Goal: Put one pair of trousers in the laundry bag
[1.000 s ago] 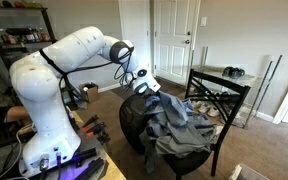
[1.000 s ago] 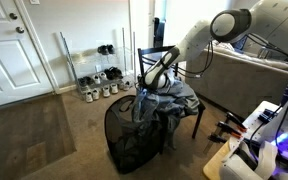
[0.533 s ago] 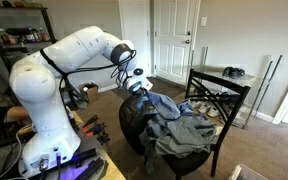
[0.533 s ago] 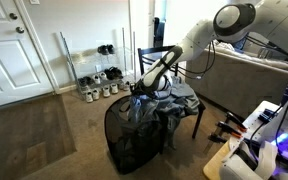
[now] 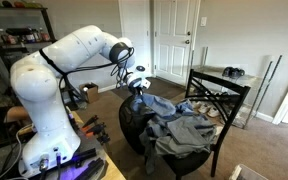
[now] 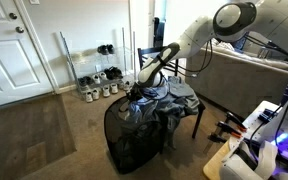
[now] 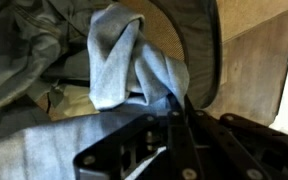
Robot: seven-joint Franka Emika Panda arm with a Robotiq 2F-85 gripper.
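Gripper (image 7: 174,112) pressed together on a bunched fold of the trousers (image 7: 122,60), low centre of the wrist view. The pinch looks narrow, more an edge than a handful. Wrist view, left to right: loose grey-blue cloth fills the left half, the held fold stands up in the middle, the black wall of the bag (image 7: 200,50) curves down the right, and carpet (image 7: 269,45) shows at upper right. So the hold sits inside or right at the bag's mouth, toward one wall. In an exterior view, left to right: white door (image 6: 9,50), shoe rack (image 6: 94,75), bag (image 6: 119,145) at centre with the gripper (image 6: 137,92) just over its rim, then the chair (image 6: 187,108) heaped with grey clothes (image 6: 176,98). The trousers (image 5: 166,105) trail from the pinch toward the right, across the rim to the chair side. How much cloth is already inside, cannot tell. Step in hand, as I read it: feeding the garment in. To do it well, carry the pinch toward the middle of the mouth and go deeper before letting go, so that most of the weight hangs inside. Otherwise the tail may drag it back out. Watch that the trailing legs do not pull grey clothes along.
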